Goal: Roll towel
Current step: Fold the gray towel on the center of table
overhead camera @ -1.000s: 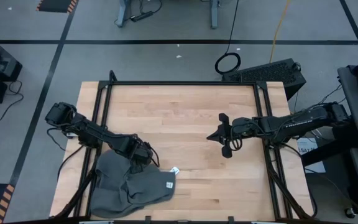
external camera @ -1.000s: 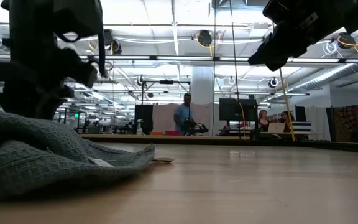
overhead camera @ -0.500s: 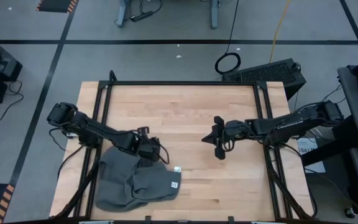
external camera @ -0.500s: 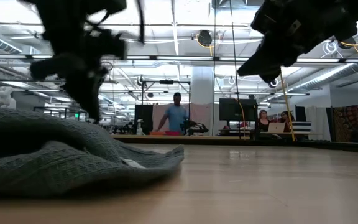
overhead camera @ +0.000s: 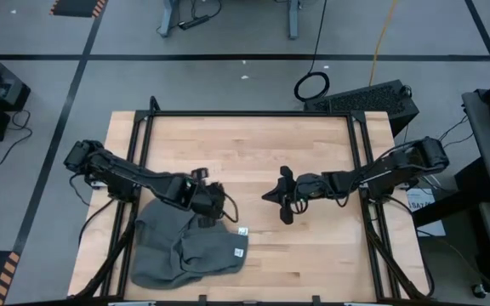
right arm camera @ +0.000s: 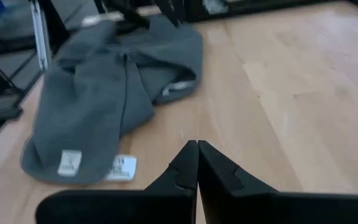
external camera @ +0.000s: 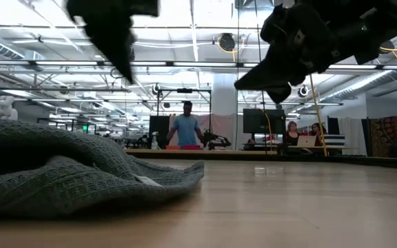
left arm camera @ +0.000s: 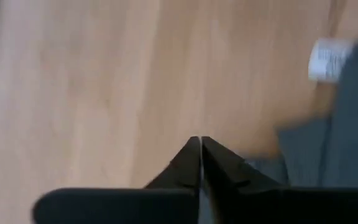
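The dark grey towel (overhead camera: 185, 255) lies crumpled on the wooden table near its near-left corner, with a fold running through it (right arm camera: 98, 93). Its white tag (overhead camera: 242, 231) is at the right edge (left arm camera: 331, 59). My left gripper (overhead camera: 224, 209) hangs shut and empty above the towel's far right corner, clear of the cloth (external camera: 125, 69); its fingertips meet (left arm camera: 201, 138). My right gripper (overhead camera: 265, 197) (right arm camera: 196, 142) is shut and empty over the middle of the table, slanting down toward the towel.
Black frame rails (overhead camera: 139, 161) run along the table's left and right sides (overhead camera: 366, 170). Bare wood (overhead camera: 253, 144) stretches across the middle and far part of the table. People (external camera: 185, 127) stand in the room beyond the far edge.
My left gripper has risen off the towel and drifted toward the table's right. The towel's right edge has slid a little to the right, then stayed put. My right gripper has moved toward the table's left and down, closer to the towel.
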`<state>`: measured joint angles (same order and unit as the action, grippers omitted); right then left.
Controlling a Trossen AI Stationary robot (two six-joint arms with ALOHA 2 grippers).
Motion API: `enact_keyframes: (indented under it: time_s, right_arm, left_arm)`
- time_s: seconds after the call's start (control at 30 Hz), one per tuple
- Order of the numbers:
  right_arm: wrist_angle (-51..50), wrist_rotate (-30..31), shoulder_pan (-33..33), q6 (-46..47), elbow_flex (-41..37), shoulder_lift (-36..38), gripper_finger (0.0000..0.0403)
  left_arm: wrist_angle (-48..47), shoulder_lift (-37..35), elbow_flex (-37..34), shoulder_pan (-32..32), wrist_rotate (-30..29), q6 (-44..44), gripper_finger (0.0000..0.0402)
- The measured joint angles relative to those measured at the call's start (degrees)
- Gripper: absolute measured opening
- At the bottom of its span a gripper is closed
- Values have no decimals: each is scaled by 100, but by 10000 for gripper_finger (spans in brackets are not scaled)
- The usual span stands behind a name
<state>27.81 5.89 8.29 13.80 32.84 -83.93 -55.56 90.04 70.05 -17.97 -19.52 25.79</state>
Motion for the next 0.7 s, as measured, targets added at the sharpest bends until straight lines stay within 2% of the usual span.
enact_keyframes:
  time_s: [0.1,0.3,0.43,0.5,0.57,0.7]
  right_arm:
    - [80,0,7,-11,0,-163,0]
    - [86,12,7,-196,0,-221,0]
    - [162,11,7,-430,0,-221,0]
    - [160,11,-3,-444,0,-221,0]
    - [157,11,-6,-444,0,-221,0]
    - [166,11,-8,-465,0,-221,0]
  left_arm:
    - [-278,0,-293,-156,245,819,93]
    - [-199,2,-1049,-557,270,1958,224]
    - [181,7,-1530,-658,48,2678,272]
    - [288,4,-1737,-698,54,2923,269]
    - [581,11,-1908,-745,119,2933,242]
    - [922,10,-2171,-769,93,2934,125]
